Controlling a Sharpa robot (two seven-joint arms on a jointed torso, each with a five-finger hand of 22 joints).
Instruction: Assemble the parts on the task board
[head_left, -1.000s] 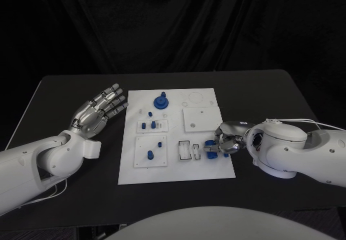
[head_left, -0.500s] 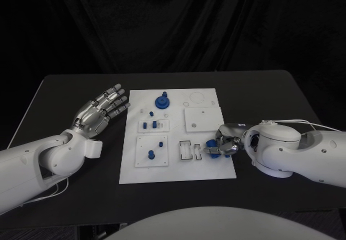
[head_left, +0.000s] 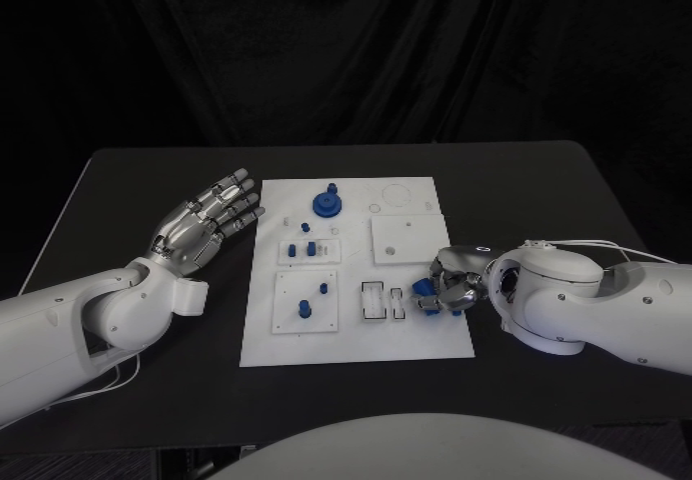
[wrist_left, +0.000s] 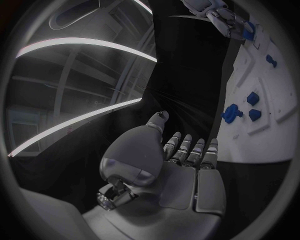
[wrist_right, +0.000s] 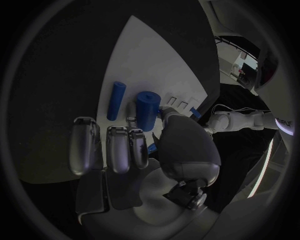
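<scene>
We judge the step in hand to be lifting a blue cylinder from the right edge of the task board, near its front right corner, so it can go to its seat. To do it well we should keep the thumb and fingers square on the cylinder's sides, raise it straight, and avoid nudging the slimmer blue rod lying just beside it. Which seat it belongs in, we cannot tell.

The right hand sits low over that edge, palm down, wrist bent in from the desk's right side, fingers curled narrow and pinching the cylinder against the thumb.

The left hand hovers over the desk just off the board's left edge, palm turned inward, fingers wide and straight, holding nothing. Other blue parts stand toward the board's far edge.
</scene>
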